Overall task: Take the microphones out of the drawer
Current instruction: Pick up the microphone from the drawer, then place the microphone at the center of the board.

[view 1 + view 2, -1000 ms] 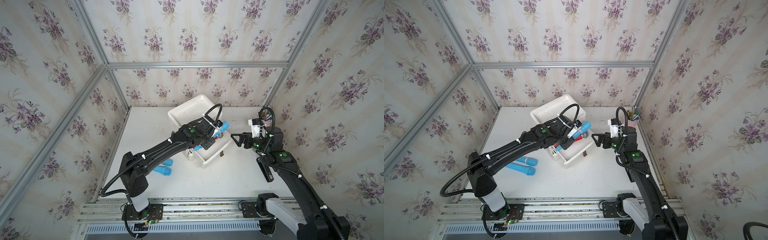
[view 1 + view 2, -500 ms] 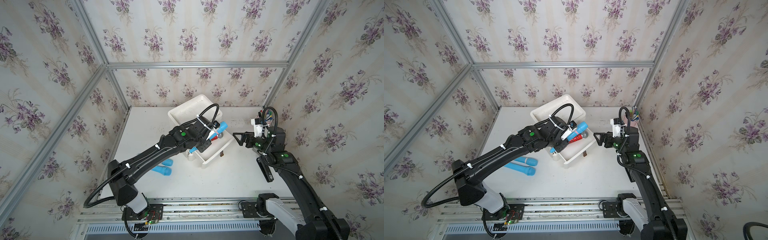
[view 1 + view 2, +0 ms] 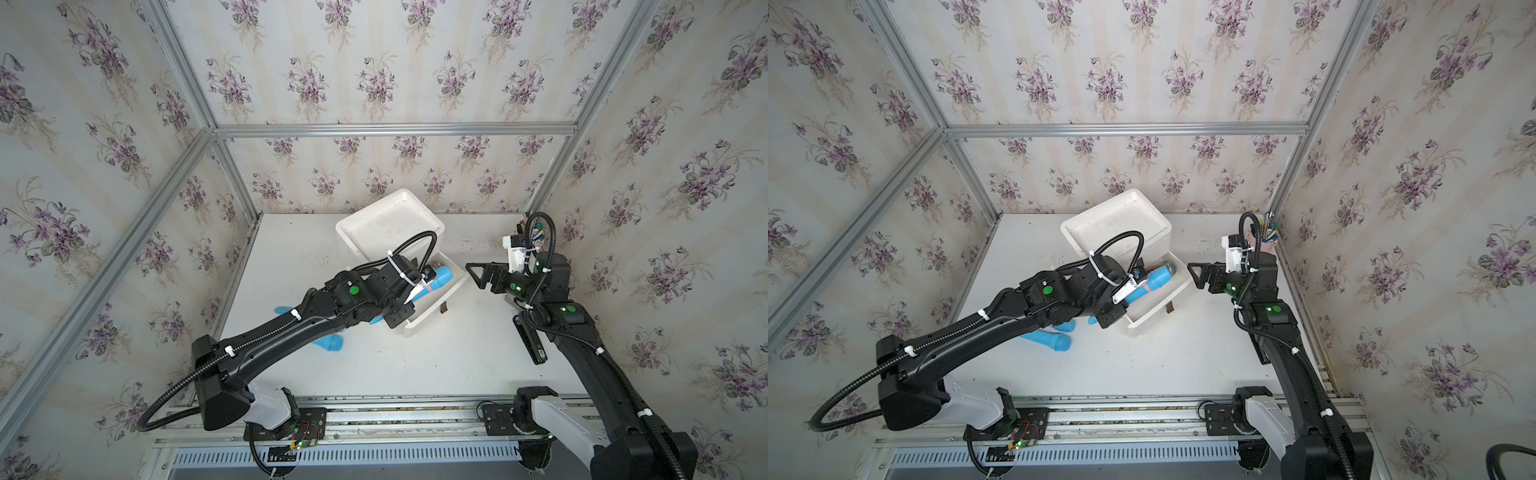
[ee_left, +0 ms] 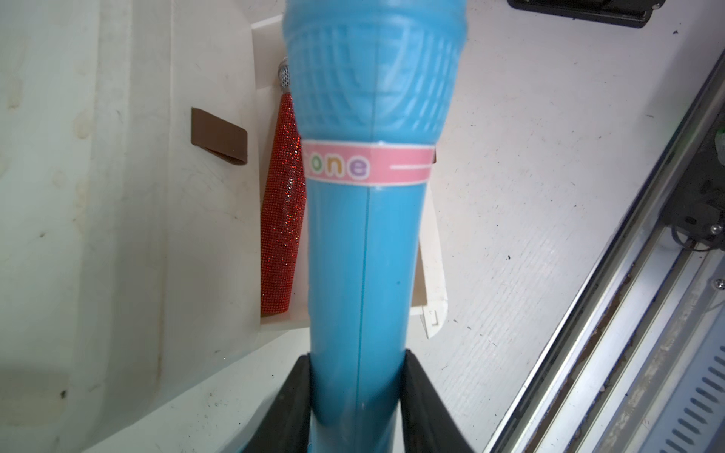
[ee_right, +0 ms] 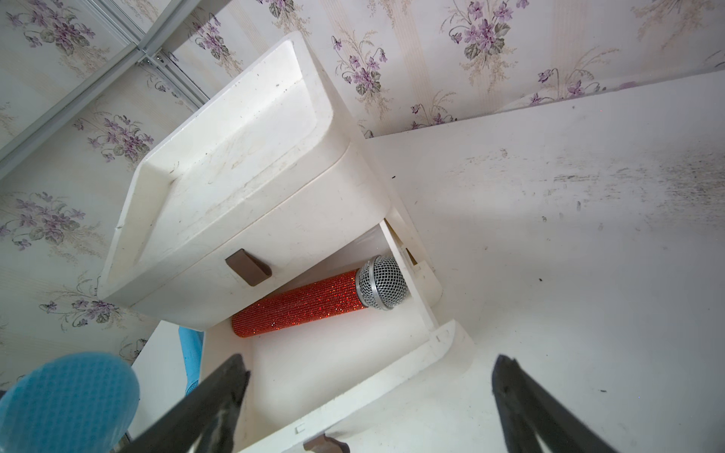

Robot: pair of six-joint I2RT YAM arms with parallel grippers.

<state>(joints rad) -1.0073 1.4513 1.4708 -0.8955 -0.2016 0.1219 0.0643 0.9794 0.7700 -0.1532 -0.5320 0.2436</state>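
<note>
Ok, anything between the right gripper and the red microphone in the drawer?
Nothing visible. The red microphone lies uncovered in the open drawer, seen straight between the right gripper's open jaws; the blue microphone in the left gripper hangs off to one side.

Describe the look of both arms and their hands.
The left arm and the right arm have black shells on white bases, round green lights near the joints, black ribbed cable hoses fastened with white ties, and a white camera mount at each wrist. The left hand and the right hand have black tapering fingers.
</note>
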